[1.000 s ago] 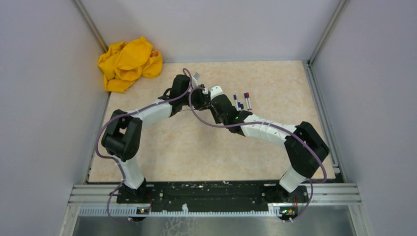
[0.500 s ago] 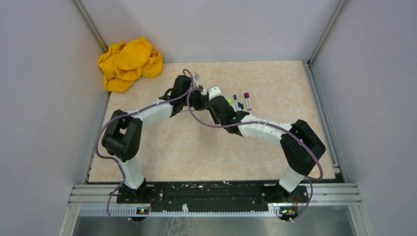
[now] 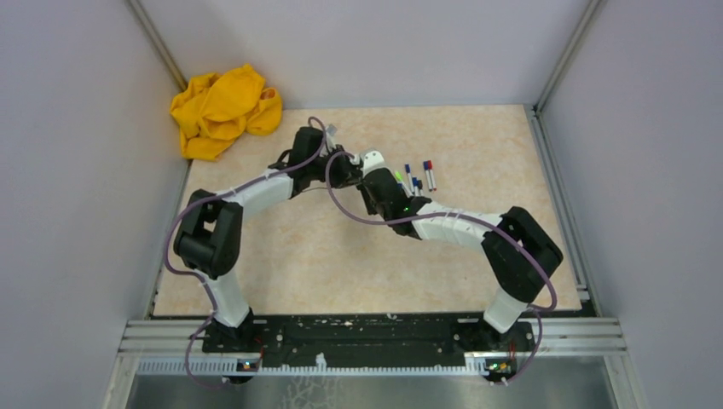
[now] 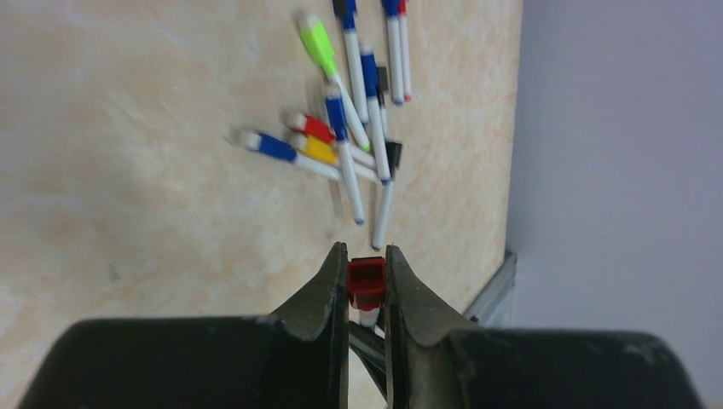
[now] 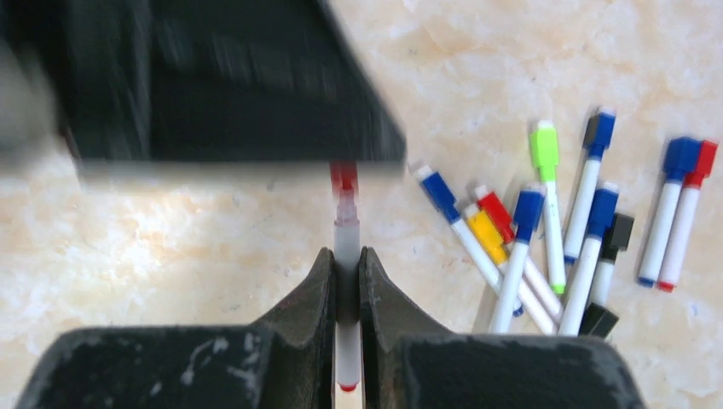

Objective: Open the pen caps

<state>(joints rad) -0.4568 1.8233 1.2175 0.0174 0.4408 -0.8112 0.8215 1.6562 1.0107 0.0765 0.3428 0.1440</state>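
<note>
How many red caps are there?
3 red caps. One is pinched in the left jaws, one lies beside the yellow cap, and one lies farther off beside a blue cap. More may be hidden.

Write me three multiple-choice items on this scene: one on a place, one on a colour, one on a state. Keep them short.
1. Where does the yellow cloth lie?
A) at the far left corner of the table
B) at its near right corner
C) between the arm bases

2. What colour is the cap in the left end effector?
A) green
B) red
C) blue

3. What is the right end effector doing?
A) open over bare table
B) shut on the cloth
C) shut on a white pen barrel

Answers:
1 A: the top view shows it bunched at the far left corner.
2 B: the left wrist view shows a red cap clamped there.
3 C: the right wrist view shows it closed on the barrel.
</note>
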